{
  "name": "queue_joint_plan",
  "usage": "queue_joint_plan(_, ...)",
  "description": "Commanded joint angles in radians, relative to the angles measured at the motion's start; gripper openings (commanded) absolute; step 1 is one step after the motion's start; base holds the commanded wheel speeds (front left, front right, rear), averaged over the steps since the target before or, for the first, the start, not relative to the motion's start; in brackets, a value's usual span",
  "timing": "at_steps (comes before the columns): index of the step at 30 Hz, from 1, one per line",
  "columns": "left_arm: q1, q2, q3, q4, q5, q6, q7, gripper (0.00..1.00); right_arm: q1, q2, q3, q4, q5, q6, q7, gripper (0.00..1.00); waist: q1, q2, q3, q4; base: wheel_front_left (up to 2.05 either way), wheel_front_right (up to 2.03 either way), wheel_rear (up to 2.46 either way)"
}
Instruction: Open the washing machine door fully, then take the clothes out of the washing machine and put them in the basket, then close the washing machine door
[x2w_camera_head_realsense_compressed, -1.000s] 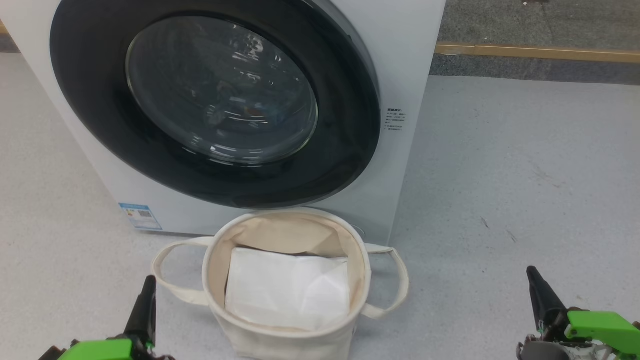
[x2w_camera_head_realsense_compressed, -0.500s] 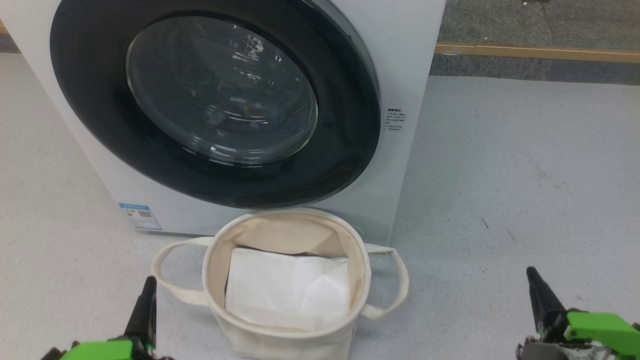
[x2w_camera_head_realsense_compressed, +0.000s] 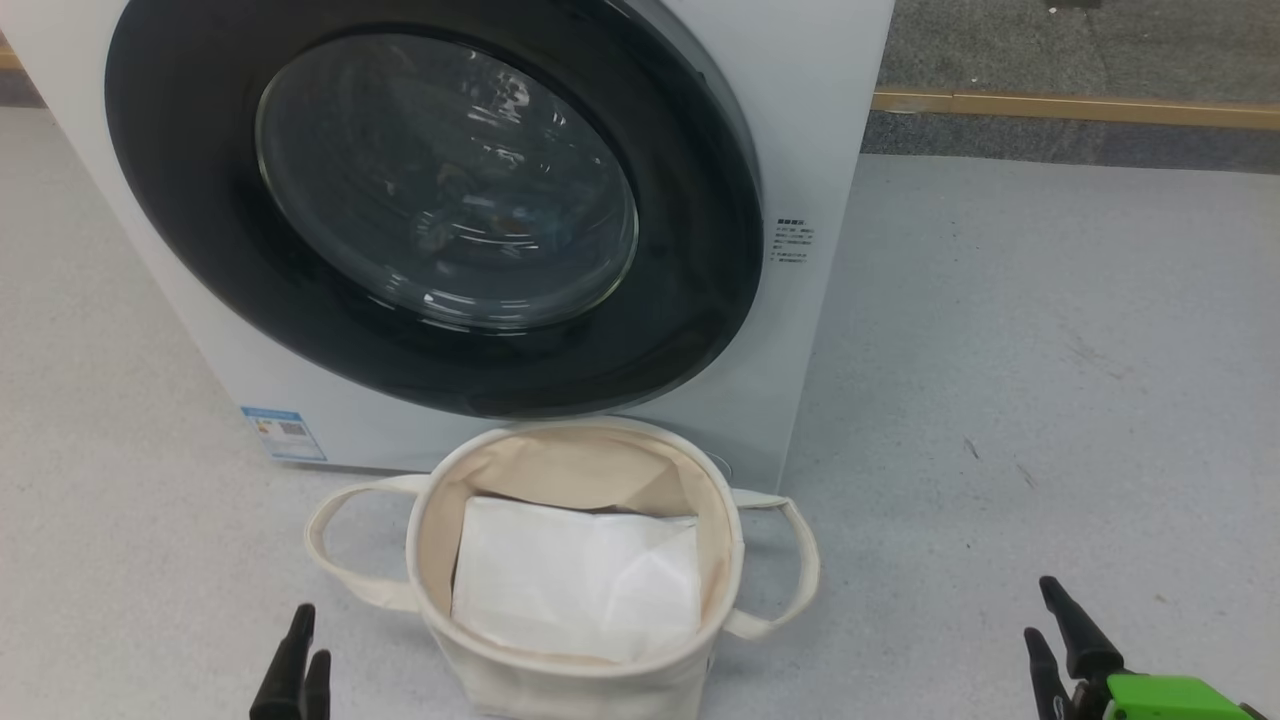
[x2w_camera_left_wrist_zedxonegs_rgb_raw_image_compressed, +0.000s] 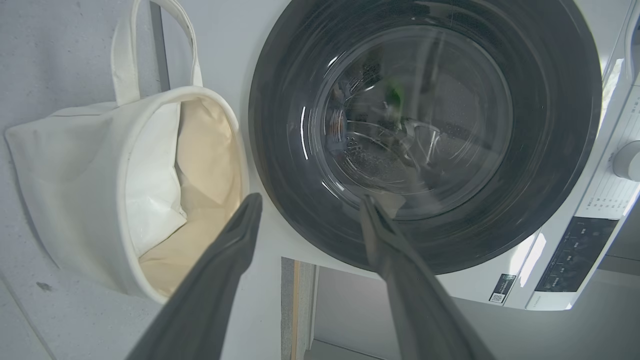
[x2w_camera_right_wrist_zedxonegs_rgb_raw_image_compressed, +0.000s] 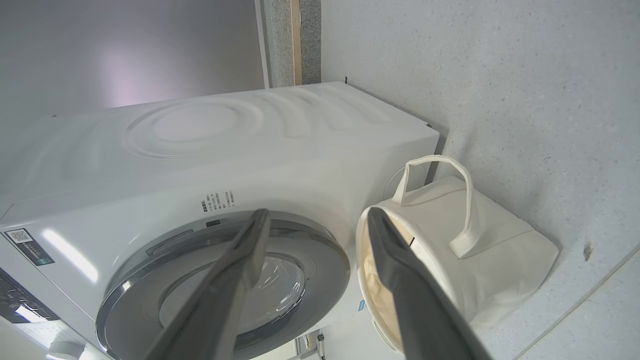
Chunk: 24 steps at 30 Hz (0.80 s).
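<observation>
The large round, glossy black-rimmed, glass-centred washing machine door (x2w_camera_head_realsense_compressed: 445, 185) sits shut, flush vs. the front of the white boxy front-loading washing machine (x2w_camera_head_realsense_compressed: 825, 120). It is up ahead of me, well apart from both my grippers. Thru the glass I see a faint bit of blue & orange fabric, prob. the clothes (x2w_camera_head_realsense_compressed: 515, 222), low in the drum; too dim to tell more.

Just below the door, on the floor & right up vs. the machine front, stands the small round cream canvas basket (x2w_camera_head_realsense_compressed: 560, 690) w/ two loop handles. A plain white liner sheet (x2w_camera_head_realsense_compressed: 575, 580) lies inside it.

In the head view the basket sits btwn my two grippers. My left gripper (x2w_camera_head_realsense_compressed: 308, 640) is low, just beside the basket's left handle, not touching. My right gripper (x2w_camera_head_realsense_compressed: 1038, 610) is further off to the basket's right, over bare grey speckled floor (x2w_camera_head_realsense_compressed: 1000, 350).

Both are released: in the left wrist view my left gripper (x2w_camera_left_wrist_zedxonegs_rgb_raw_image_compressed: 311, 200) has its dark fingers spread w/ nothing btwn them, aimed at the door's lower rim. Same for my right gripper (x2w_camera_right_wrist_zedxonegs_rgb_raw_image_compressed: 318, 215) in the right wrist view, fingers apart & empty, w/ door on one side & basket on the other.

A small blue label (x2w_camera_head_realsense_compressed: 283, 432) is on the machine's lower front corner.
</observation>
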Motion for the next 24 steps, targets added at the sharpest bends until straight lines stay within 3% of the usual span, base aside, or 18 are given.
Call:
queue_joint_plan(1,-0.045,0.007,0.0,-0.043,0.007,0.006,-0.008,1.0,-0.047,-0.003,0.011,-0.032,0.012,0.0,-0.013,1.0,-0.0004,-0.0001,0.001,0.001,0.0,0.0,0.0)
queue_joint_plan(13,-0.053,0.021,-0.002,-0.088,0.027,0.023,-0.034,1.0,-0.075,-0.014,0.051,-0.054,0.017,0.0,-0.046,1.0,-0.0005,-0.0001,0.001,0.004,0.0,0.0,0.0)
queue_joint_plan(21,-0.05,0.059,-0.042,-0.118,0.121,0.028,-0.06,1.0,-0.091,-0.033,0.084,-0.079,-0.111,0.0,-0.069,1.0,-0.0005,-0.0001,-0.001,0.005,0.0,0.0,0.0)
queue_joint_plan(24,-0.052,0.091,-0.072,-0.129,0.208,0.034,-0.078,1.0,-0.095,-0.033,0.096,-0.093,-0.204,0.0,-0.078,1.0,-0.0005,-0.0001,-0.001,0.006,0.0,0.0,0.0)
